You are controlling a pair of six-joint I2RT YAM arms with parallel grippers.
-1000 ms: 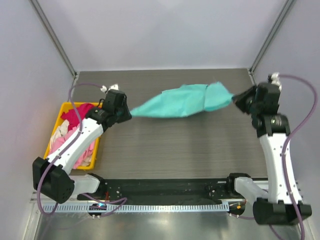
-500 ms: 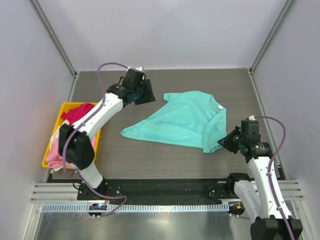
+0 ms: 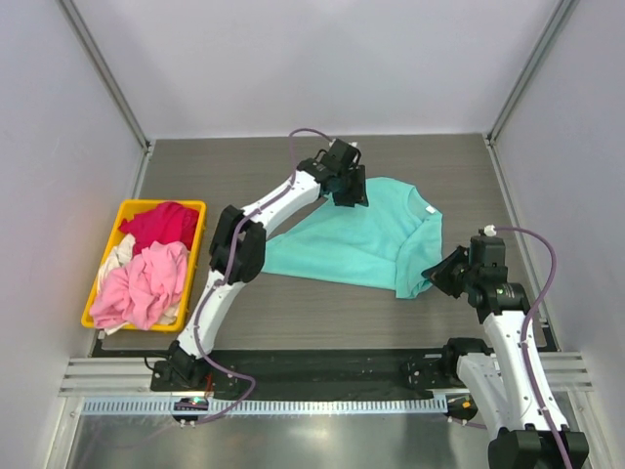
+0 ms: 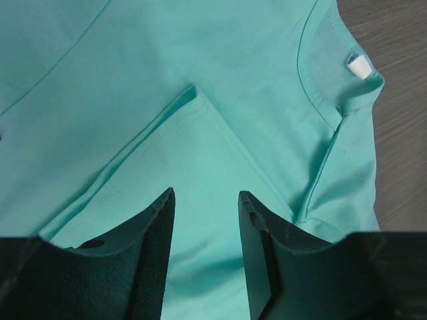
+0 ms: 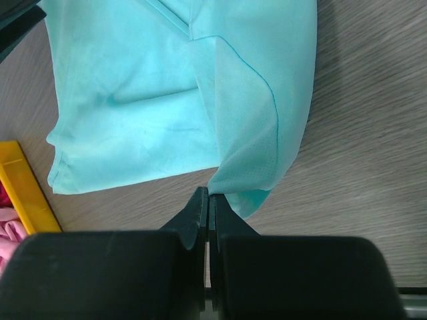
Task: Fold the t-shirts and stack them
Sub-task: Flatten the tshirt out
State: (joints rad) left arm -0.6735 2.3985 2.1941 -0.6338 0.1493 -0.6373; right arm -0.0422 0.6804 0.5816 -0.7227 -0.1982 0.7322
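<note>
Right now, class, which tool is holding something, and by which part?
The right tool appears shut on the teal t-shirt, pinching the hem of its sleeve. The left tool hangs open above it, holding nothing.

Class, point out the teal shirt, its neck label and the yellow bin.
Teal shirt [image 3: 361,239]: top view, middle of its body.
Neck label [image 4: 358,65]: left wrist view, the white tag's middle.
Yellow bin [image 3: 142,203]: top view, its far rim.

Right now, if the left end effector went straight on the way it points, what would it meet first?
The teal t-shirt: the left end effector, fingers open, points down at a raised fold of its cloth, seemingly close below, though depth is unclear.
</note>
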